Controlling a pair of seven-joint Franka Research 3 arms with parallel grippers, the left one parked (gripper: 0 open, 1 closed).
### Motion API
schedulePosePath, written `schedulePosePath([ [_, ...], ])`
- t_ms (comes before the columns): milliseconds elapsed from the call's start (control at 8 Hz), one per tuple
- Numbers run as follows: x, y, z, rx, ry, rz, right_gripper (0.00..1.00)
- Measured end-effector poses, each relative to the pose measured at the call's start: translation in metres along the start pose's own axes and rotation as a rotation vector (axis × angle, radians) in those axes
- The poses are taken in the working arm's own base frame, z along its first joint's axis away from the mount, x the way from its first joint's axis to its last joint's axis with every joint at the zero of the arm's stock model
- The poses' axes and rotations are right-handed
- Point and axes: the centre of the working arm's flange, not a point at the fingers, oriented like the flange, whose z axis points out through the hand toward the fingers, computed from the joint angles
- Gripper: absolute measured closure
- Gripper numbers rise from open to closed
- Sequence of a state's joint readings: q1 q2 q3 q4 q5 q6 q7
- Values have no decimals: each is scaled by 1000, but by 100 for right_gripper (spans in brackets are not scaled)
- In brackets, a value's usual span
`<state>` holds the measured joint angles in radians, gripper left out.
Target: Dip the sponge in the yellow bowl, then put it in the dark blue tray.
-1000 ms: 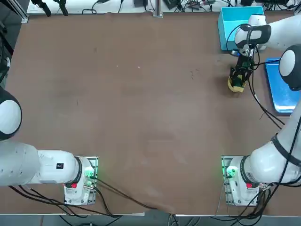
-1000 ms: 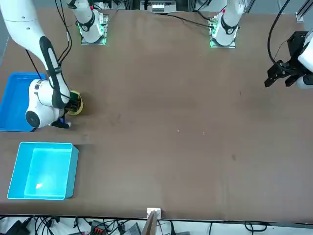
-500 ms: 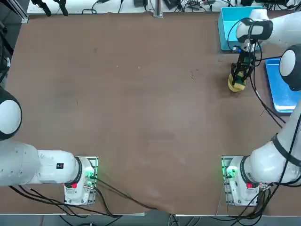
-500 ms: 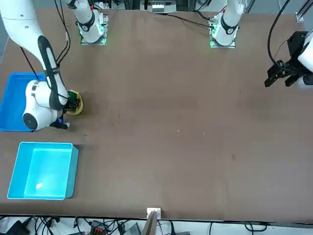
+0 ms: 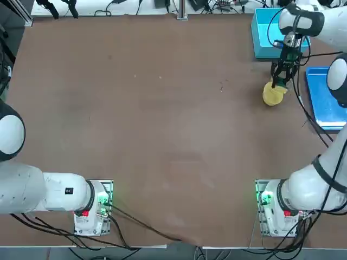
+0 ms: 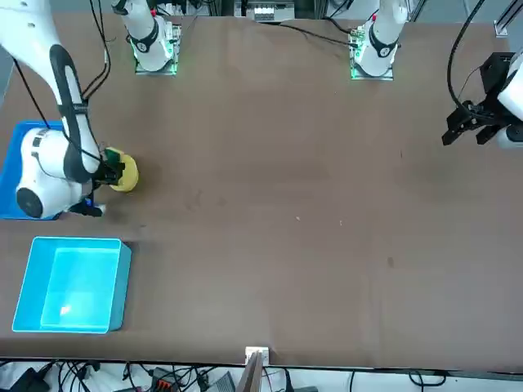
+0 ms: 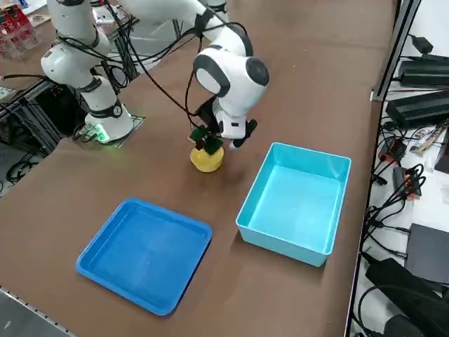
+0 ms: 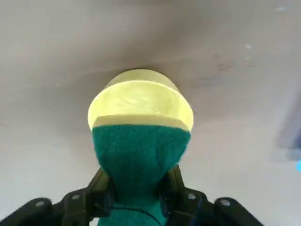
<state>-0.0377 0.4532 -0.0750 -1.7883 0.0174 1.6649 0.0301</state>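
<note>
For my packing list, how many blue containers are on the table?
2: the dark blue tray nearer the right arm's base, the light cyan box farther away.

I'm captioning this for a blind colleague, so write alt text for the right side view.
The right gripper holds a green sponge at a small yellow bowl on a brown table. Nearer the camera, a blue tray and a deeper light cyan box stand side by side, both empty.

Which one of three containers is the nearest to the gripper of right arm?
The small round yellow bowl, right at the right gripper; both blue containers lie farther off.
</note>
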Motion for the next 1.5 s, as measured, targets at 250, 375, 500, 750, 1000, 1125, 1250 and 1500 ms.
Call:
schedulePosePath([
  [250,-26,30,-43,6,74,3,49],
  [375,-39,62,-60,-17,106,-5,49],
  [500,-48,99,-68,-54,124,-16,49],
  [750,-53,180,-63,-80,176,-60,49],
  [1000,-48,265,-34,-119,239,-106,49],
  [1125,-41,299,-14,-135,272,-112,49],
  [1250,-33,327,8,-144,301,-120,49],
  [1500,-18,358,45,-153,340,-137,49],
])
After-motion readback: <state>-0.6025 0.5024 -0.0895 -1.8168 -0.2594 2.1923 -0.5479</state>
